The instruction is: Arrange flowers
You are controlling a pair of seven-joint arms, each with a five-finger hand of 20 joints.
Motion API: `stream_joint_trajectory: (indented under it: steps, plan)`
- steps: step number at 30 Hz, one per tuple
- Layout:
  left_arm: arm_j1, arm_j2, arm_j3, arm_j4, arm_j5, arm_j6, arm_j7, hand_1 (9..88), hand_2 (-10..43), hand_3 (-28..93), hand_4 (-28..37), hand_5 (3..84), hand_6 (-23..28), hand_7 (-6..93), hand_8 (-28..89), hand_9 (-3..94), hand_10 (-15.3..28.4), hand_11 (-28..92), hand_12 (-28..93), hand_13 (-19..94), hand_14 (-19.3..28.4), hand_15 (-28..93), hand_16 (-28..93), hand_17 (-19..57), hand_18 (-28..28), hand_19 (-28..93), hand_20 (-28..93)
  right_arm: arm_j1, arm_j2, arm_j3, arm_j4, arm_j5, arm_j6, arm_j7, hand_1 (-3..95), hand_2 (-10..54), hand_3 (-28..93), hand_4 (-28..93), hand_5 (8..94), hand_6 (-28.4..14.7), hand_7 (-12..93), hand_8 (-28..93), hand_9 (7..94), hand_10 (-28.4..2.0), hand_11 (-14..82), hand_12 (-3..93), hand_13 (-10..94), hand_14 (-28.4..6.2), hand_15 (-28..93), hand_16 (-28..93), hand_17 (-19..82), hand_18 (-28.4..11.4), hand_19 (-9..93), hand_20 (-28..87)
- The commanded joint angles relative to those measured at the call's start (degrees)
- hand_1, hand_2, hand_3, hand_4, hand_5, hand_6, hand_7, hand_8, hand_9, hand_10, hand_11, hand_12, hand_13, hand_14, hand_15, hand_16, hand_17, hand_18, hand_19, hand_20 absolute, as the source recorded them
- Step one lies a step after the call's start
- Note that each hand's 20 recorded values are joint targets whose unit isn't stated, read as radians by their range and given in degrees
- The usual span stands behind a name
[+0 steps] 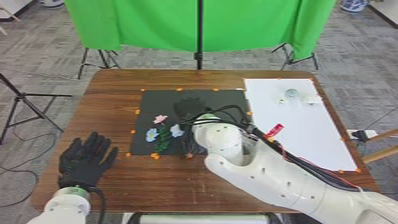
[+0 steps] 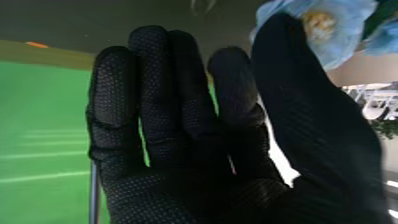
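Observation:
My right hand (image 1: 189, 107) is over the upper middle of the black mat (image 1: 153, 102) in the head view. Its fingers are nearly straight. Pink flower (image 1: 160, 119) and two pale blue flowers (image 1: 151, 134) (image 1: 176, 131) with green stems lie on the mat, left of that hand. In the right wrist view, my right hand (image 2: 187, 130) stands open, and a blue flower (image 2: 322, 22) with a yellow centre shows beyond the thumb. Another blue bloom (image 2: 384, 39) is beside it. My left hand (image 1: 86, 159) hovers open, left of the mat.
A white board (image 1: 306, 132) covers the table's right side, with a small pale greenish object (image 1: 291, 93) and small white items (image 1: 313, 100) at its far end. My right arm crosses the board's near left part. A green curtain (image 1: 151, 25) hangs behind the table.

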State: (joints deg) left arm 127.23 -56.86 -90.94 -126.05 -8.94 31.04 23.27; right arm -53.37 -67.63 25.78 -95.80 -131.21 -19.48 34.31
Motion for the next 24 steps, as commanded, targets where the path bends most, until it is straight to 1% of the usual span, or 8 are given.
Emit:
stream_joint_trajectory:
  steps: [1, 4, 8, 10, 11, 14, 21, 24]
  plan:
    - [-0.7, -0.90, 1.63, 3.89, -0.66, 2.93, -1.83, 33.7, 12.6, 75, -28.3, 48.5, 7.7, 30.4, -14, 43.2, 14.7, 37, 12, 36, 14.7, 56, -7, -2.6, 15.2, 44, 19, 0.9, -1.1, 1.8, 3.7, -3.3, 1.9, -3.0, 62.9, -9.5, 51, -28, 59.2, -4.4, 72, 26, 68.5, -17.4, 27.6, 23.9, 60, -14.7, 49, 22, 29, -24.8, 77, 30]
    - [-0.7, -1.04, 1.57, 3.92, -0.69, 2.84, -1.79, 33.7, 12.8, 75, -28.3, 48.4, 7.7, 30.6, -15, 43.1, 14.8, 37, 12, 36, 14.7, 56, -7, -2.6, 15.2, 44, 19, 0.7, -1.1, 2.1, 3.4, -3.3, 1.2, -3.2, 62.1, -9.5, 58, -28, 60.7, -3.6, 64, 22, 70.8, -16.0, 20.9, 30.5, 60, -13.0, 45, 30, 30, -24.8, 77, 30]
    - [1.0, -0.85, 1.28, 2.93, -1.01, 2.37, -1.17, 33.6, 13.2, 75, -28.3, 48.4, 7.7, 30.7, -15, 43.7, 14.9, 37, 12, 36, 15.0, 56, -7, -2.6, 15.3, 44, 20, 0.3, -0.1, 1.9, 1.1, -1.9, 0.7, -1.9, 61.3, -9.5, 65, -28, 65.0, -3.1, 52, 20, 72.9, -15.2, 15.2, 34.8, 60, -11.8, 42, 34, 30, -24.8, 77, 30]
    - [1.0, -0.94, 1.26, 2.96, -0.91, 2.33, -1.31, 33.4, 13.3, 75, -28.3, 48.5, 7.8, 30.6, -15, 43.8, 15.0, 37, 12, 36, 15.2, 56, -7, -2.7, 15.5, 45, 20, 0.0, 0.2, 2.2, 0.3, -1.2, 0.9, -1.7, 61.4, -9.5, 66, -28, 67.3, -3.2, 47, 18, 73.4, -15.1, 13.9, 35.4, 60, -11.6, 42, 35, 30, -24.9, 77, 30]
    - [0.0, -1.20, 1.31, 3.61, -0.64, 2.73, -2.02, 33.4, 13.3, 75, -28.3, 48.6, 7.8, 30.4, -15, 43.9, 15.0, 37, 12, 36, 15.2, 56, -7, -2.7, 15.5, 45, 20, -0.1, -0.4, 2.9, 1.1, -1.5, 0.7, -2.6, 61.4, -9.5, 67, -28, 68.0, -3.2, 45, 18, 73.6, -15.1, 13.2, 35.9, 60, -11.5, 41, 36, 30, -24.9, 76, 31]
    - [0.3, -1.22, 1.24, 3.29, -0.62, 2.70, -1.88, 33.3, 13.3, 75, -28.3, 48.7, 7.8, 30.3, -14, 43.9, 15.0, 37, 12, 36, 15.2, 56, -7, -2.8, 15.5, 45, 20, -0.4, 0.0, 3.0, 0.0, -1.5, 0.2, -2.6, 62.0, -9.5, 68, -28, 71.1, -2.7, 35, 20, 74.8, -14.8, 10.7, 37.0, 60, -11.0, 40, 37, 29, -24.8, 76, 31]
    - [2.3, -1.12, 1.01, 2.08, -0.96, 1.94, -1.09, 33.0, 13.6, 75, -28.3, 48.4, 7.8, 30.1, -15, 43.3, 14.8, 37, 12, 36, 14.8, 56, -8, -2.8, 15.4, 44, 19, -1.3, 1.6, 3.6, -3.9, 0.6, -1.7, -0.9, 60.4, -9.2, 71, -28, 72.0, -3.3, 26, 19, 73.9, -15.3, 11.0, 34.5, 60, -11.4, 39, 37, 29, -25.3, 75, 31]
    - [2.0, -1.62, 1.01, 2.28, -0.64, 1.83, -1.63, 33.0, 13.7, 75, -28.3, 48.3, 7.8, 30.2, -15, 43.1, 14.8, 37, 11, 36, 14.7, 56, -8, -2.7, 15.4, 44, 19, -2.5, 2.0, 6.8, -5.3, 2.2, -2.1, -0.1, 58.2, -9.4, 71, -27, 70.1, -4.3, 24, 18, 71.6, -16.1, 14.6, 30.6, 60, -12.3, 40, 34, 29, -25.6, 75, 30]
